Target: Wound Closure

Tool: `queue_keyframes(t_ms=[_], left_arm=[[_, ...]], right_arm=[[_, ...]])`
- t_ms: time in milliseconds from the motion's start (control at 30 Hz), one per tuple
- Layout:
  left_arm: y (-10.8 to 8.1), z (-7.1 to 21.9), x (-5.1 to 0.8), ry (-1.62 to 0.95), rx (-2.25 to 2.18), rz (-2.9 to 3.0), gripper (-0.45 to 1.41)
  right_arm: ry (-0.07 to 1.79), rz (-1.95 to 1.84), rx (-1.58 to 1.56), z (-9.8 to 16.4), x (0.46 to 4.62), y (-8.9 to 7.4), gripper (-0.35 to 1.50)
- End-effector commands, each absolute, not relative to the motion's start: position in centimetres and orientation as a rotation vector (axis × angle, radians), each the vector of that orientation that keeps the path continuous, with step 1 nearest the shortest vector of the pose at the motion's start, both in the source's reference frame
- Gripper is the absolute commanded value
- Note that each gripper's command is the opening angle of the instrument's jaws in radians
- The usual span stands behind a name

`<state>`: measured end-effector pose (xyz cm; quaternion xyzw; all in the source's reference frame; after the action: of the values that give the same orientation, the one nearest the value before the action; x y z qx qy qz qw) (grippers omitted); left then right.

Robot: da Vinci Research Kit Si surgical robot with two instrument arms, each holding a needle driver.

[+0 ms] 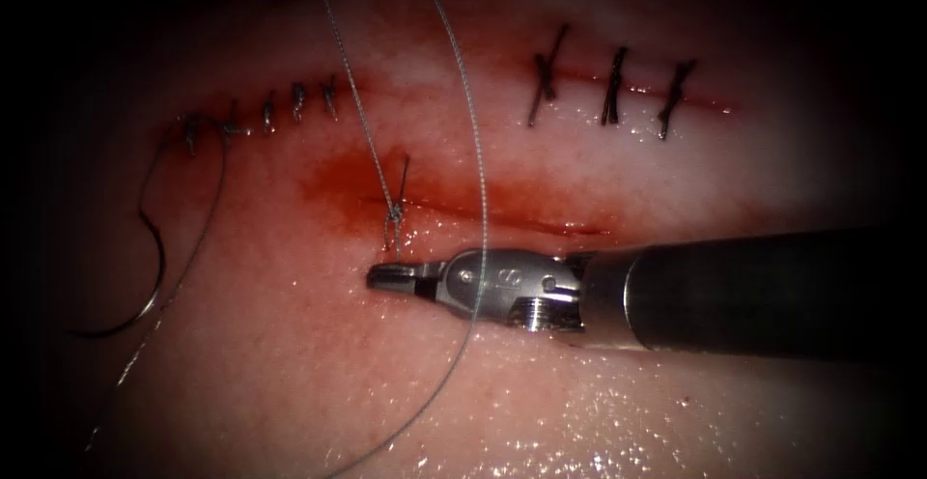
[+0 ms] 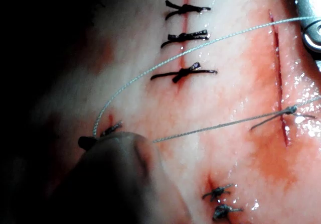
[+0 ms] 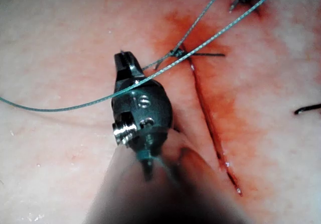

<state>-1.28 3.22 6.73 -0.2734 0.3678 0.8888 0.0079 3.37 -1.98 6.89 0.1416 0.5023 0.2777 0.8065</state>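
The right gripper (image 1: 384,277) is seen closed on a short thread end, lying low over the tissue (image 1: 290,363) just below the open cut (image 1: 521,220), its tip close to a knot (image 1: 395,212) whose tails rise beside it. The curved needle (image 1: 145,276) is left free on the tissue at the far left, held by nothing, and a long loop of thread (image 1: 473,131) is draped across the right tool's wrist. The left gripper (image 2: 88,142) is glimpsed only as a dark tip where thread meets it; whether it is closed cannot be told, while the finished stitches (image 1: 608,88) and red fluid (image 1: 338,184) surround the cut.
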Motion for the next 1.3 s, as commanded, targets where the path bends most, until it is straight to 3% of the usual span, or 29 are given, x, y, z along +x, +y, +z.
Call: queue_keyframes(t_ms=[33,700,1300], left_arm=[[3.29,6.77,-1.31,1.168,-0.844,2.769,-0.45],[3.76,7.03,-1.73,1.267,-0.818,2.753,-0.45],[3.83,7.18,-1.95,1.312,-0.788,2.756,-0.45]], right_arm=[[1.077,0.589,0.312,7.00,3.43,-2.10,-0.35],[0.964,0.510,0.422,7.37,3.37,-2.70,-0.35],[0.990,0.579,0.575,7.10,3.25,-3.06,-0.35]])
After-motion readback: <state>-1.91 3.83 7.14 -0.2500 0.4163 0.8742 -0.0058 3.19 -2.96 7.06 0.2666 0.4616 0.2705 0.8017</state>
